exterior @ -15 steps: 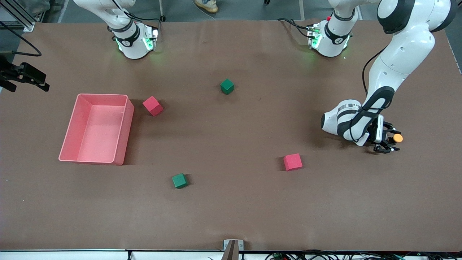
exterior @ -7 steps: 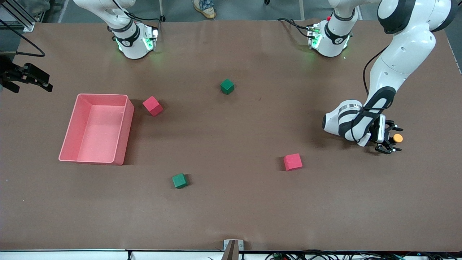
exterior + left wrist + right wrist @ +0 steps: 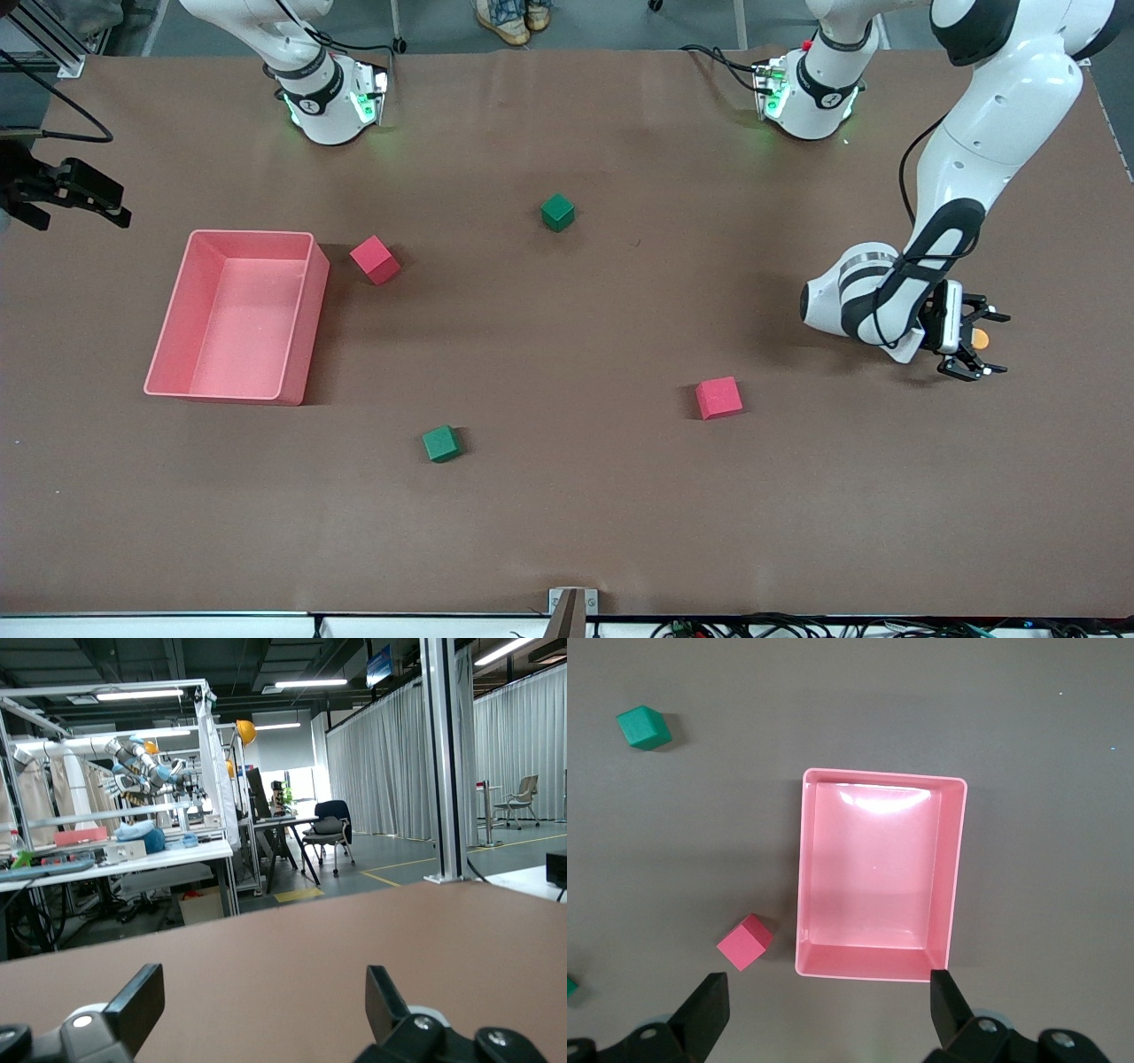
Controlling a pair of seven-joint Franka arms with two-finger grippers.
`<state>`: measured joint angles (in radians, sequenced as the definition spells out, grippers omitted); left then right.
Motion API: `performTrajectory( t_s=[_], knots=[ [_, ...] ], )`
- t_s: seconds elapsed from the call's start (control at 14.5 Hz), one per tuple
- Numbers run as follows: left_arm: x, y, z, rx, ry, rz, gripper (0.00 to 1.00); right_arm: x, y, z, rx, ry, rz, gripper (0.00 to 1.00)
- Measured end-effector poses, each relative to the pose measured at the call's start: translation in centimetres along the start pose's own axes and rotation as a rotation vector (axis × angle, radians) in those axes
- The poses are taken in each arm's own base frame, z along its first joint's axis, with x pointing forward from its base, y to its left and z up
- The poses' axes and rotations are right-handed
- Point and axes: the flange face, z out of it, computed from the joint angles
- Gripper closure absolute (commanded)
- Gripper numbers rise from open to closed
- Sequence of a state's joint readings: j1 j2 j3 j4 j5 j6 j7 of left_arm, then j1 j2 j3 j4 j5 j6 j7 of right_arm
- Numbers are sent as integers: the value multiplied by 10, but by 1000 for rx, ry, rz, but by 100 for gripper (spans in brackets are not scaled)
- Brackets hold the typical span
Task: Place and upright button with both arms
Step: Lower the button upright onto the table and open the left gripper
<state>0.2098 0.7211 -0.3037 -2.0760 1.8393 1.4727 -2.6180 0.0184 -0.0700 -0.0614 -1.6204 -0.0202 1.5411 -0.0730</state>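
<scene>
The left gripper had spread its fingers and released the button, which lay between them at the left arm's end of the table. The right gripper waited open above the pink tray.

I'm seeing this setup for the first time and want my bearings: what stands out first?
The pale pink rectangular plastic bin at the right arm's end of the table, with the open right gripper high over it. At the other end, the white left arm bends low, its open left gripper flanking the tiny orange-capped button. Red and green cubes lie scattered between.
</scene>
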Motion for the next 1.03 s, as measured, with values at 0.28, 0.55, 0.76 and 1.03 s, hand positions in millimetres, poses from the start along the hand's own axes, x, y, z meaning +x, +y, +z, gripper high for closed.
performTrajectory(
  t_s=[0.28, 0.55, 0.76, 1.03],
  knots=[
    [66, 24, -16, 6, -88, 75, 0, 0, 0, 0, 0, -1, 0, 0],
    [138, 55, -35, 18, -277, 145, 0, 1, 0, 1, 0, -2, 0, 0],
    [186, 76, -52, 31, -473, 218, 0, 0, 0, 1, 0, -3, 0, 0],
    [267, 98, -71, -29, -832, 332, 0, 0, 0, 2, 0, -6, 0, 0]
  ],
)
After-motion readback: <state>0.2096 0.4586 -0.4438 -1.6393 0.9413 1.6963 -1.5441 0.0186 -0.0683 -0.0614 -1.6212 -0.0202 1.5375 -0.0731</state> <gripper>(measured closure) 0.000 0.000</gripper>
